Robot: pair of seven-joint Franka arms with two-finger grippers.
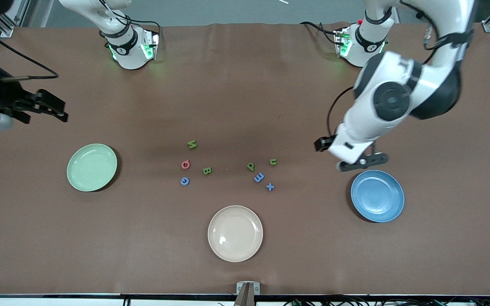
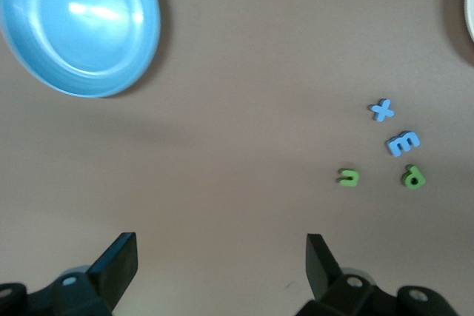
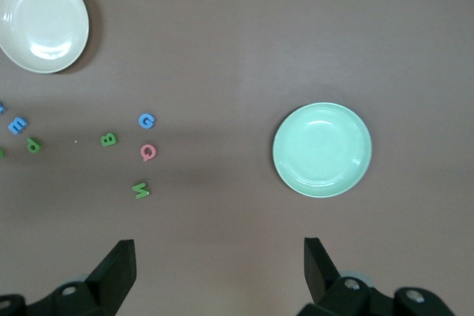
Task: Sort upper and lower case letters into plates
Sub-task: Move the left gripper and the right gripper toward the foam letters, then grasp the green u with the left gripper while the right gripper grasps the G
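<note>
Entry, sorting job, opening step: nothing is sorted yet, by my reading.

- Mint green plate [image 1: 92, 167]: bare, toward the right arm's end of the table.
- Sky blue plate [image 1: 377, 196]: bare, toward the left arm's end.
- Cream plate [image 1: 235, 233]: at 6 o'clock of the letters, nearest the front camera (not part of the sort, I judge).
- Letters, all loose on the cloth between the plates: green M [image 1: 192, 144], pink-red Q [image 1: 185, 164], green B [image 1: 206, 171], blue G [image 1: 184, 181]; then green p [image 1: 251, 166], green u [image 1: 273, 161], blue m [image 1: 259, 177], blue x [image 1: 270, 186].
- Left gripper [image 1: 362, 161]: jaws apart, holding nothing, over the cloth at 12 o'clock of the blue plate's rim.
- Right gripper [image 1: 51, 106]: jaws apart, empty, moving over the cloth at 11 o'clock of the mint plate.

Next I would bring the left gripper over u and descend squarely; the letters are tiny, so centring matters.
</note>
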